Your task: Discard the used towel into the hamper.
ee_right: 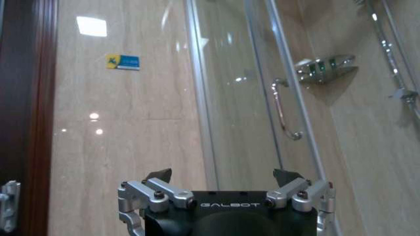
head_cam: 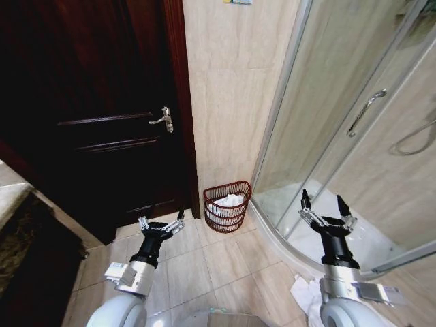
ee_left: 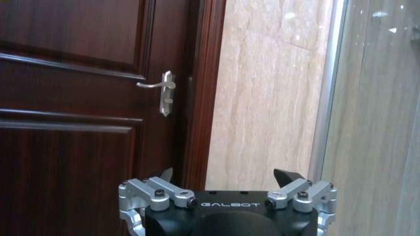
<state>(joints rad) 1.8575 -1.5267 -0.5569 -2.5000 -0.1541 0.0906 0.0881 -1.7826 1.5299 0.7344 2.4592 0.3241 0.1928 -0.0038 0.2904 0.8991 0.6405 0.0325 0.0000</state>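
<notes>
Two pincers are held spread and empty, left pincer (head_cam: 161, 224) and right pincer (head_cam: 325, 207). Between and beyond them, the hamper (head_cam: 227, 206) stands upright, mouth upward, white cloth (head_cam: 230, 200) inside.

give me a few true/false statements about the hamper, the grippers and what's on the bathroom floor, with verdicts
1. The hamper stands on the floor against the tiled wall, between the dark door and the shower enclosure. True.
2. The hamper is empty. False: something white lies inside it.
3. The left gripper is shut on a towel. False: its fingers are spread and hold nothing.
4. The right gripper is open and empty, raised in front of the shower glass. True.
5. A crumpled white cloth lies on the floor by the robot's right side. True.
6. The door stands wide open. False: it is shut in its frame, with the handle level.
</notes>
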